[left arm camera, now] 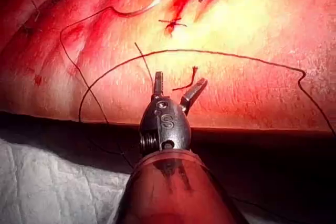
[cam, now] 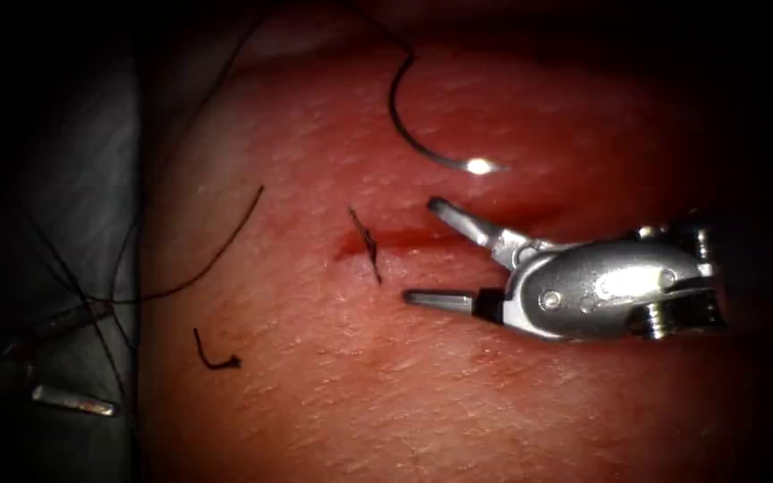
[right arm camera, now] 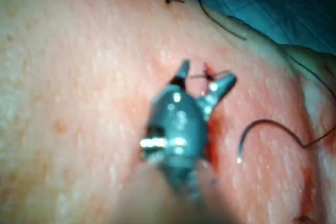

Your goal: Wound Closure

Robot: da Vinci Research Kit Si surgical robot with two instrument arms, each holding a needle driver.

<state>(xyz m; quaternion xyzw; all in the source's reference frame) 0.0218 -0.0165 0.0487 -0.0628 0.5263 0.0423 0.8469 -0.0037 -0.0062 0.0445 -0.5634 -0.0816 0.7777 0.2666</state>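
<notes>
The right tool is gaping wide over the cut, gripping nothing, its jaws spreading either side of a short knotted stitch. The left tool is also standing open and empty at the tissue's edge. The curved needle is lying loose on the surface at twelve o'clock from the cut, thread trailing away, a cut thread end lying toward eight o'clock.

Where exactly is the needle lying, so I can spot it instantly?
Start at the red cut in the tissue, beside the right tool, whose jaws stand open and empty. Above it lies the needle, free on the surface. It is a smooth metal arc with a glinting end, stiffer than the dark thread.
</notes>
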